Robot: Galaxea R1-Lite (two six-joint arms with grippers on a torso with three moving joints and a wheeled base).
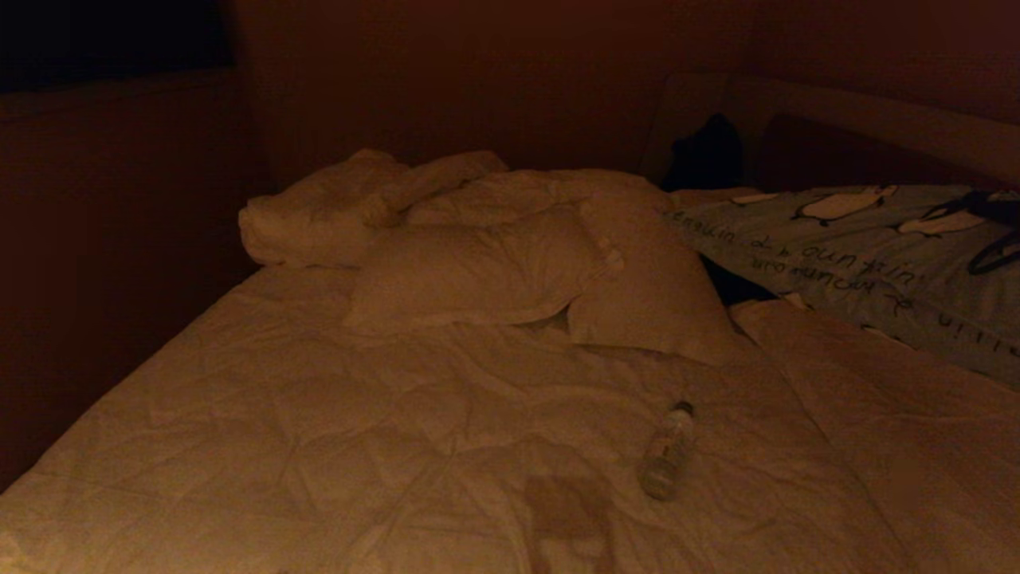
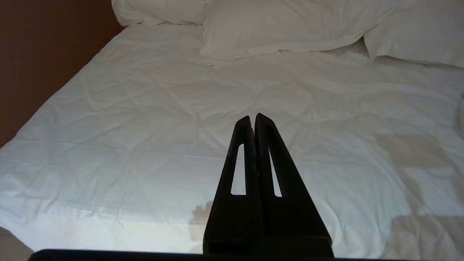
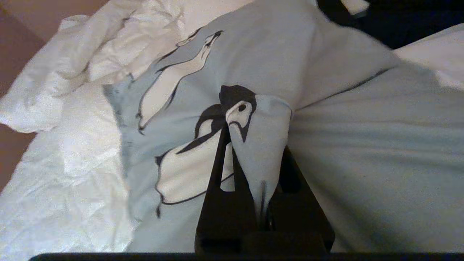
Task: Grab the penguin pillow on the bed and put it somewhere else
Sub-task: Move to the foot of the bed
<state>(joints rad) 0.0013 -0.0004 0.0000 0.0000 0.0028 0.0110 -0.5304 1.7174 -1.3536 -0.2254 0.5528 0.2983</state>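
Note:
The penguin pillow lies at the far right of the bed, grey-blue with black-and-white penguins and dark lettering along its near edge. My right gripper is over its right part, at the edge of the head view. In the right wrist view the right gripper is shut on a pinched fold of the penguin pillow, and the cloth bunches up between the black fingers. My left gripper is shut and empty, hovering over the near part of the bed.
Two plain cream pillows lie mid-bed with a rumpled duvet behind them. A small bottle lies on the quilt near the front. The headboard runs along the right back, with a dark object by it.

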